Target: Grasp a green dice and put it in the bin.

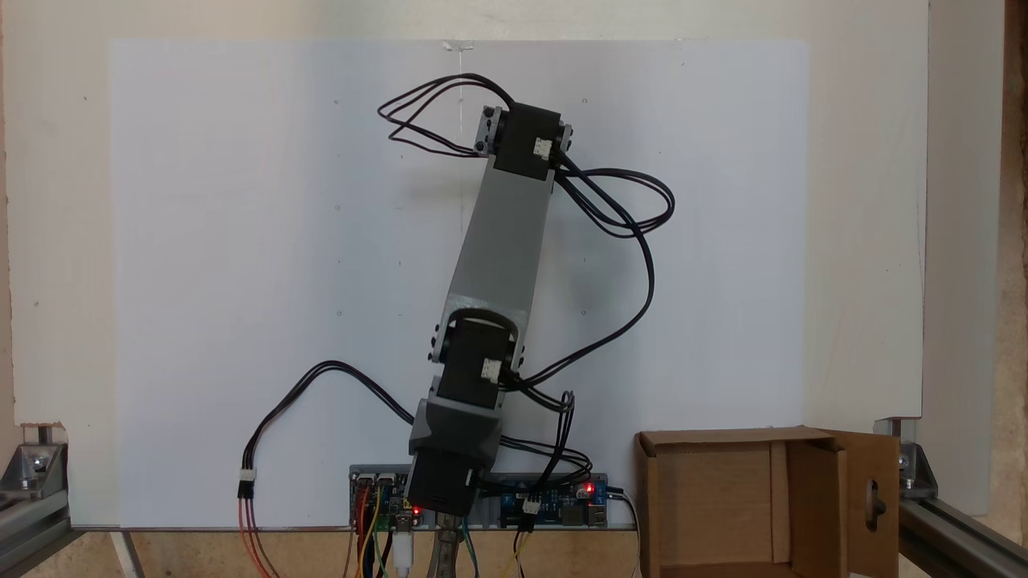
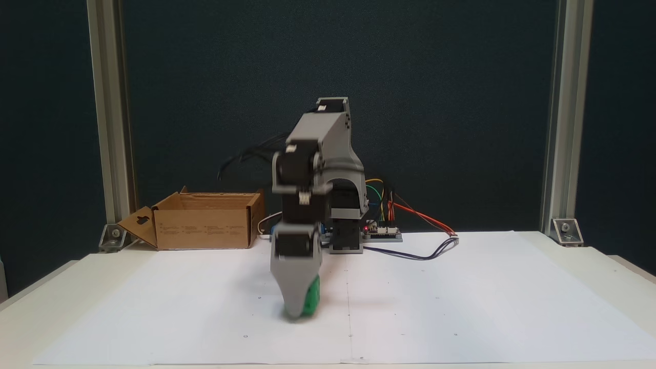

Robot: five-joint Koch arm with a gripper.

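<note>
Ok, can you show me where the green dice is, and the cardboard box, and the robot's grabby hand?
green dice (image 2: 311,300): fixed view from the front, on its visible green side beside the jaw.
cardboard box (image 2: 202,229): same view, on its front wall.
end effector (image 2: 296,307): same view, near the grey jaw's tip.

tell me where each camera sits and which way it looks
A fixed view: sits overhead, looking straight down on the white sheet; shows the arm from above, base boards at the bottom edge.
A fixed view: sits low at the table's front, facing the arm's base; shows the gripper down at the green dice.
Both share the arm and the bin.
</note>
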